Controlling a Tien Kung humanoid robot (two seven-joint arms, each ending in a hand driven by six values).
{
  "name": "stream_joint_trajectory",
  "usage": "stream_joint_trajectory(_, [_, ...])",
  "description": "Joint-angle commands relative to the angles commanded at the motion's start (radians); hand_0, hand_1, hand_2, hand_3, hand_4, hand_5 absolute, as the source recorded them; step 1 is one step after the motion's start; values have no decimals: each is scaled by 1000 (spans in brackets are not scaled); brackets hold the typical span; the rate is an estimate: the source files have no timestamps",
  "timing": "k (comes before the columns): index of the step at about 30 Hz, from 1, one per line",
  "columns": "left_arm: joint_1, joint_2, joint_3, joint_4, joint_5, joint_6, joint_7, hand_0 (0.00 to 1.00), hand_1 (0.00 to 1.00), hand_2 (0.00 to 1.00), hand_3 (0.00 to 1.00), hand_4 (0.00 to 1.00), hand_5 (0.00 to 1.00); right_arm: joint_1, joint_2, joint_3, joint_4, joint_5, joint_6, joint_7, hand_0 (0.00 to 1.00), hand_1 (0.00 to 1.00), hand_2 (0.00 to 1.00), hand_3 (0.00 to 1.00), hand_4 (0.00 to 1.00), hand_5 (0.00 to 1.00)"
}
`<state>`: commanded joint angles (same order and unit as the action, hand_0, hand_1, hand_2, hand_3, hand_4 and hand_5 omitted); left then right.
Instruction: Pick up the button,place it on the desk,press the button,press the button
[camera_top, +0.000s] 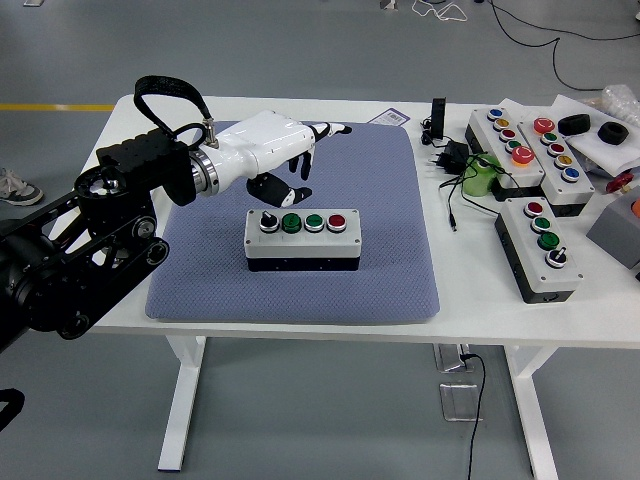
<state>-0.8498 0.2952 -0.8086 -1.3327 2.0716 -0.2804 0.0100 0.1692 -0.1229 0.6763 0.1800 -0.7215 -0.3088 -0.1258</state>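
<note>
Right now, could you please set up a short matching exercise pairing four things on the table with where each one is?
Things:
1. button box
2. left hand
3. green bottle
4. blue mat

Places:
A. raised above the mat, behind the box, holding nothing
B. among black cables right of the mat
C. spread over the table's middle
D. resting on the mat, four controls facing up

Pairs: 1-D, 2-A, 3-B, 4-C

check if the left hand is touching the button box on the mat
Apart. The head view shows the left hand raised beyond the button box, with blue mat visible between them.
</note>
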Motion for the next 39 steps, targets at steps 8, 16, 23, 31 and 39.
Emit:
stream_joint_trajectory(8, [10, 2, 31, -3, 11, -95, 32, 9, 2, 11, 856, 515, 2, -1, 0, -1, 0, 4, 0, 2, 650, 561, 591, 635, 246, 255])
stream_joint_trajectory(16, [12, 8, 64, 21, 1, -148, 52, 3, 2, 5, 840, 542, 2, 2, 0, 0, 0, 5, 1, 4, 650, 561, 591, 635, 246, 255])
stream_joint_trajectory(23, [12, 1, 75, 57, -6, -153, 58, 9, 2, 9, 837, 551, 2, 4, 1, 0, 0, 6, 2, 5, 650, 561, 591, 635, 246, 255])
stream_joint_trajectory(31, [5, -6, 73, 93, -8, -157, 59, 9, 2, 9, 838, 550, 2, 7, 0, 1, 0, 5, 2, 5, 651, 561, 591, 635, 245, 255])
stream_joint_trajectory(39, [5, -8, 83, 109, 6, -191, 71, 9, 2, 8, 838, 549, 2, 9, 1, 0, 0, 3, 3, 4, 650, 561, 591, 635, 245, 255])
